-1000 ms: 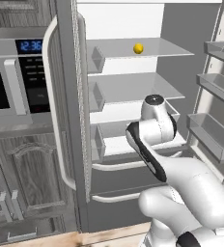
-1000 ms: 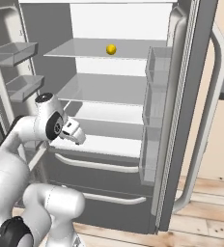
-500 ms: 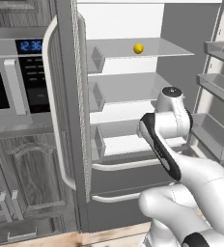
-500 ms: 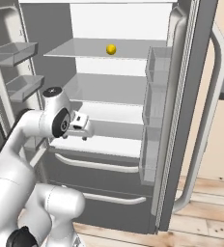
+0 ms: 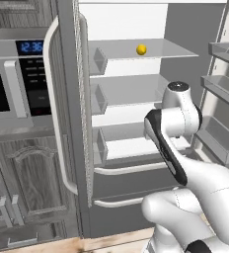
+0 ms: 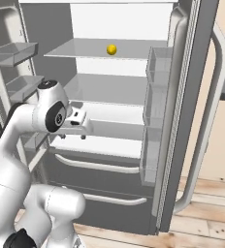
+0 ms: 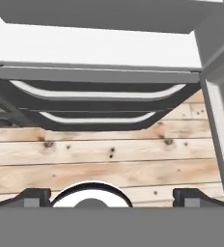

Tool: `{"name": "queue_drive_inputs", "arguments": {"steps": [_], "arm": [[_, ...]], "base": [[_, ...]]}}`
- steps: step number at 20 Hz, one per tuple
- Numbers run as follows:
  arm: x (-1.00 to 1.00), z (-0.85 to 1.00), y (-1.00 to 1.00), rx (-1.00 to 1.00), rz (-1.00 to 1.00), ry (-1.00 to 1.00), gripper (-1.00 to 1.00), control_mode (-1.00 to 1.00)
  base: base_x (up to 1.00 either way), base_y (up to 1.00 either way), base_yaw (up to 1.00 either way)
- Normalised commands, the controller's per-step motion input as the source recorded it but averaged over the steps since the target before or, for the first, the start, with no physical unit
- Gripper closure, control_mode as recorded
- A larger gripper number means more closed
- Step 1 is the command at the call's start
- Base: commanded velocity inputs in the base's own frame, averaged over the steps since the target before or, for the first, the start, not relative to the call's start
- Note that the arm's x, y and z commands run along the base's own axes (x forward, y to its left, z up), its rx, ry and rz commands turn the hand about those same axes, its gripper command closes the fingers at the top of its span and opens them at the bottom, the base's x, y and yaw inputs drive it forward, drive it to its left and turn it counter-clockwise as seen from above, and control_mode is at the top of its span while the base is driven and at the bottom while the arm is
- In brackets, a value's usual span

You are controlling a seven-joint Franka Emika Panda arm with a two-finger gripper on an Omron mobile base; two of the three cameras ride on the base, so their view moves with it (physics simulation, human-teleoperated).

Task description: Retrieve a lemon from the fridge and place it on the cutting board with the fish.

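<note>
Small bright yellow round lemon (image 5: 141,49): no long axis; sat on the top clear shelf (image 6: 85,48), upper centre. Tall grey fridge (image 5: 82,123): doors open. Pincer (image 7: 112,195): released, empty, facing the pale wood-plank floor (image 7: 109,159) and the two white-handled lower drawers (image 7: 97,103).

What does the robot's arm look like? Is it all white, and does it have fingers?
The smooth, rounded white arm is mostly white, with fat tube-shaped segments and dark grey bands and round caps at the joints. Its small boxy white hand has dark markings. The two stubby dark finger tips are blocky and set wide apart. No loose cables or writing can be seen.
</note>
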Motion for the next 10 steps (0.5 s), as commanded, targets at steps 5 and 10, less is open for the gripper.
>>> {"name": "queue_drive_inputs", "arguments": {"steps": [5, 10], "arm": [[-0.38, -0.07, 0.0, 0.01, 0.0, 0.05, -1.0, -1.0], [-0.41, 0.0, 0.0, 0.05, 0.02, 0.0, -1.0, -1.0]], "base": [[0.0, 0.0, 0.0], [0.0, 0.0, 0.0]]}}
